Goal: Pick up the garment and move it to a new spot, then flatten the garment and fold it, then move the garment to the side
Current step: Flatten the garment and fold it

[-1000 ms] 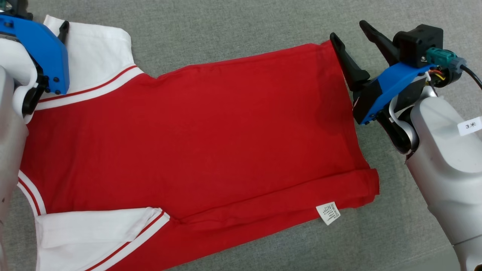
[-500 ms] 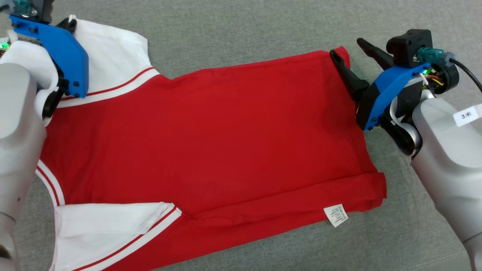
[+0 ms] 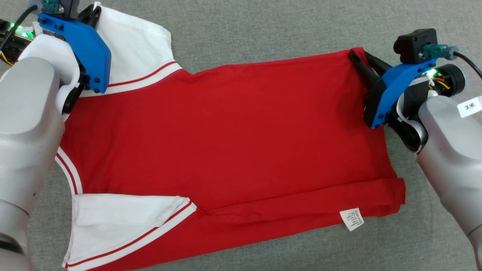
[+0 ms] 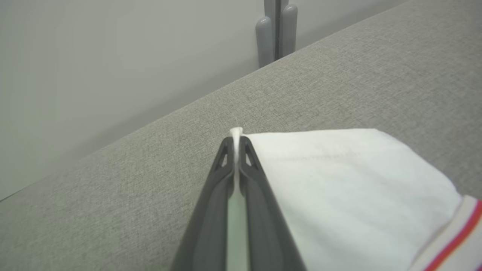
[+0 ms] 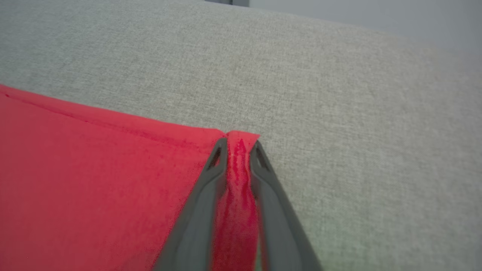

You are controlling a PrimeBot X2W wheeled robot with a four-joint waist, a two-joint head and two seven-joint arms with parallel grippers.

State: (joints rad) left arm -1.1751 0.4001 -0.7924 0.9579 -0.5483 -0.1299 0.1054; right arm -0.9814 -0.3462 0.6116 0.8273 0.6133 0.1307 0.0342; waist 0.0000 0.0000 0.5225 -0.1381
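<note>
head view: red garment point(image 3: 226, 131), white sleeves point(image 3: 131, 49); left claw point(image 3: 92, 12) clamped on one, right claw point(image 3: 360, 56) clamped on hem point(image 3: 389, 165)

This looks like a robotics lab or test room, not a home. The work surface point(image 3: 263, 26) is a wide slab covered in plain grey woven fabric, with one red and white garment point(image 3: 226, 131) spread flat on it. Past its far edge I see a bare pale wall point(image 4: 113, 56) and a pair of rounded grey posts point(image 4: 276, 34). The machine's pale forearm point(image 3: 448, 158) carries a small marked white sticker point(image 3: 469, 106), an exposed black cable point(image 3: 470, 63) and a lit green lamp point(image 3: 432, 72).
</note>
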